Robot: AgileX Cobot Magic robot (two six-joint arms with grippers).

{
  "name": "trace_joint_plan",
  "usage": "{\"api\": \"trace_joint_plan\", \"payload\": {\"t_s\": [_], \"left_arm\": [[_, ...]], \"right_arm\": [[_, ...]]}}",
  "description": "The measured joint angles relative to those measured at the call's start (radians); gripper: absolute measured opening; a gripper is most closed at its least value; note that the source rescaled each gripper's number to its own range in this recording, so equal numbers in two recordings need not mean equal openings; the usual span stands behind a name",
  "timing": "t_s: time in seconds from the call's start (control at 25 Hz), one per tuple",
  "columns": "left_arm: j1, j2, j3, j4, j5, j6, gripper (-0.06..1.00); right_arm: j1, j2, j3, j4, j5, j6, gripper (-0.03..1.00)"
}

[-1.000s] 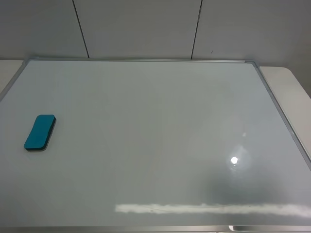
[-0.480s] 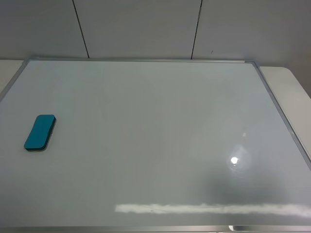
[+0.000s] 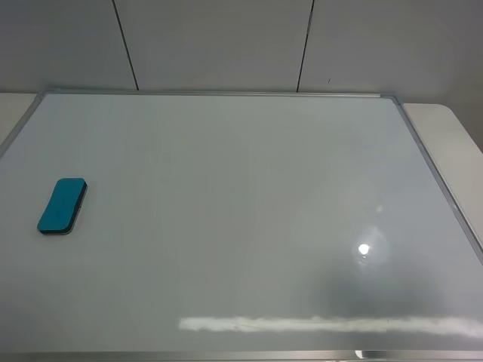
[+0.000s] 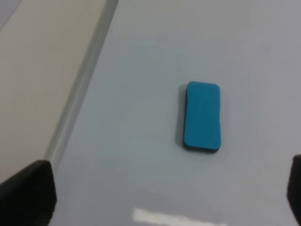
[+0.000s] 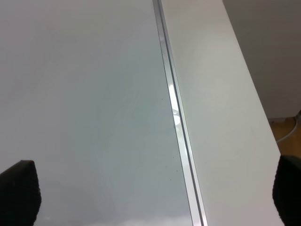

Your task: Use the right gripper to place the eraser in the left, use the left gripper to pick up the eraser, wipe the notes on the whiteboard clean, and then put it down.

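Note:
The teal-blue eraser [image 3: 62,205] lies flat on the whiteboard [image 3: 241,196] near its left edge, felt base down. It also shows in the left wrist view [image 4: 202,117], free of any grip. My left gripper [image 4: 162,195] hangs above the board a little short of the eraser, fingers [image 4: 28,193] wide apart and empty. My right gripper [image 5: 154,190] hangs over the board's right side by the silver frame [image 5: 176,122], fingers [image 5: 19,190] wide apart and empty. Neither arm shows in the high view. No dark notes show on the board.
White table [image 3: 453,136] borders the board on the right and also on the left [image 4: 37,70]. A grey panelled wall [image 3: 226,45] stands behind. Bright light reflections [image 3: 364,249] lie on the board's near right part.

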Motion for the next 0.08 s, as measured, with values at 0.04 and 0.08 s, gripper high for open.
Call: {"api": "trace_joint_plan", "payload": {"t_s": [0.04, 0.08], "left_arm": [[0.000, 0.000, 0.000, 0.000, 0.000, 0.000, 1.00], [0.000, 0.000, 0.000, 0.000, 0.000, 0.000, 1.00]], "right_arm": [[0.000, 0.000, 0.000, 0.000, 0.000, 0.000, 0.99], [0.000, 0.000, 0.000, 0.000, 0.000, 0.000, 0.99]]}}
